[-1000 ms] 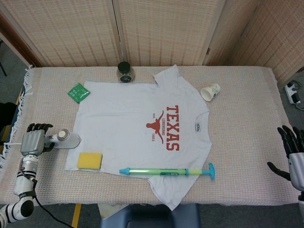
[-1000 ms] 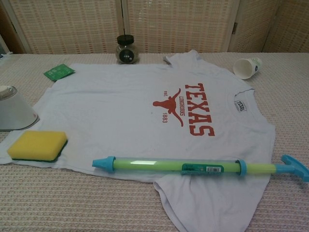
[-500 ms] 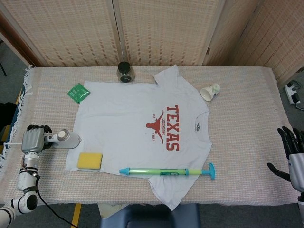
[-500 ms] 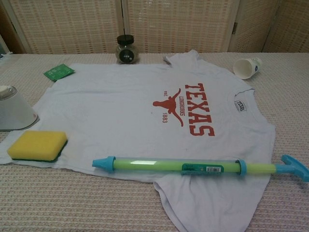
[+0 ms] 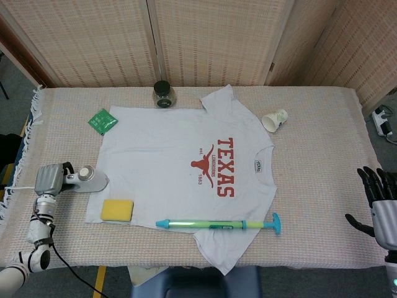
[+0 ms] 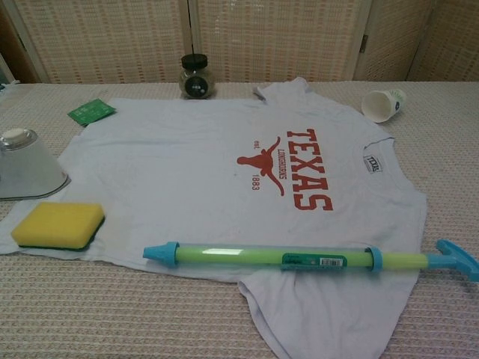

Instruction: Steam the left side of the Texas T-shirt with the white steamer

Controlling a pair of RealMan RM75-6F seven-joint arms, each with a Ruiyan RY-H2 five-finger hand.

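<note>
One robot hand, the left (image 5: 48,180), is gripping the handle of the white steamer (image 5: 87,180) at the far left of the surface (image 5: 322,155), its fingers wrapped round the handle. The steamer's wide head is resting at the left edge of the T-shirt (image 5: 167,155), just above the yellow sponge (image 5: 118,210). It is looking rigid and probably moderately heavy with water, and a cord is trailing behind it, so the handle is the place to be holding it. The shirt is lying flat, thin and soft, likely to be bunching if dragged. A green-and-blue pump tube (image 5: 217,224) is lying along the shirt's near side. At far right, the right robot hand (image 5: 377,208) is hovering with fingers spread, holding nothing.
</note>
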